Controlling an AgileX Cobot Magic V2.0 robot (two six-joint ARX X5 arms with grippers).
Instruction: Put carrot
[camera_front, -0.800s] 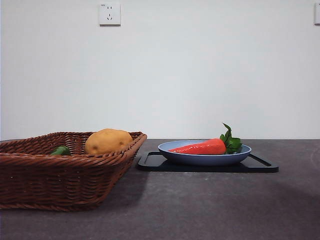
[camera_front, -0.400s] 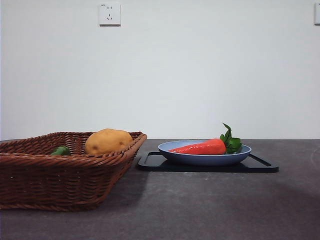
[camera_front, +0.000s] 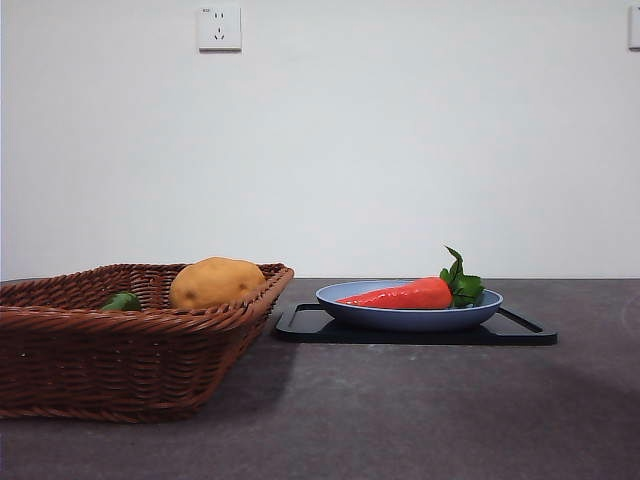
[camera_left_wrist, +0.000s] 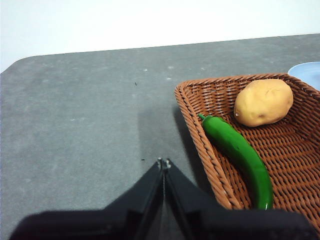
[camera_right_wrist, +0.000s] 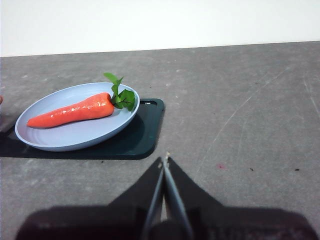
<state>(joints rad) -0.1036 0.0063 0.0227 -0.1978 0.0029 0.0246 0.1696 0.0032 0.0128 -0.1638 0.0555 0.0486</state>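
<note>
The red-orange carrot (camera_front: 400, 295) with green leaves lies in a light blue plate (camera_front: 410, 317) on a black tray (camera_front: 520, 330). It also shows in the right wrist view (camera_right_wrist: 70, 113), lying in the plate (camera_right_wrist: 65, 140). My right gripper (camera_right_wrist: 165, 161) is shut and empty, above the table beside the tray, apart from the carrot. My left gripper (camera_left_wrist: 164, 163) is shut and empty, above bare table beside the wicker basket (camera_left_wrist: 210, 150). Neither gripper shows in the front view.
The brown wicker basket (camera_front: 120, 350) at the left holds a tan potato (camera_front: 215, 282) and a green pepper (camera_front: 122, 301); both also show in the left wrist view, potato (camera_left_wrist: 263, 102) and pepper (camera_left_wrist: 240, 155). A wall with a socket (camera_front: 219, 28) stands behind.
</note>
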